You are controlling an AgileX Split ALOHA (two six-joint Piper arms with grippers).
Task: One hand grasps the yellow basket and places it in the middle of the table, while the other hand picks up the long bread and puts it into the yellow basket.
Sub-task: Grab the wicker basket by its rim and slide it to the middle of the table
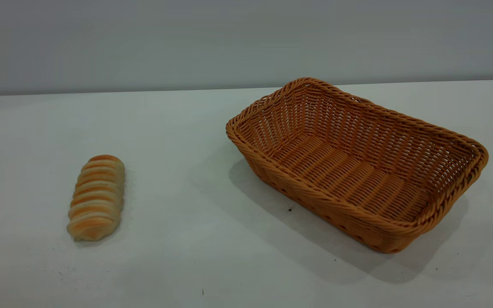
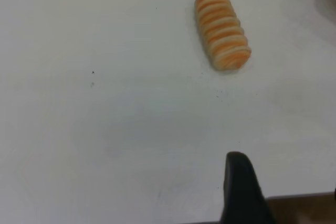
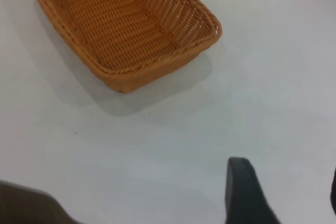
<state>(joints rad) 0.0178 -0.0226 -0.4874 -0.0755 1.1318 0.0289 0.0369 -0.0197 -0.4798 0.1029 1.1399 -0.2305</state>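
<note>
The white table (image 1: 186, 265) holds the empty yellow basket (image 1: 357, 164) right of centre and the long bread (image 1: 96, 197) well apart at left. Both grippers sit off them, so nothing is grasped; the left one's pincers are open, the right one's partly open.

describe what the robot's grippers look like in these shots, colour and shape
Little shows. In the left wrist view, one finger of the left gripper is a matte black, tapered blade with a rounded tip. The right wrist view shows a matching black tapered finger of the right gripper. No cables, markings or labels are visible. Neither arm appears in the exterior view.
</note>
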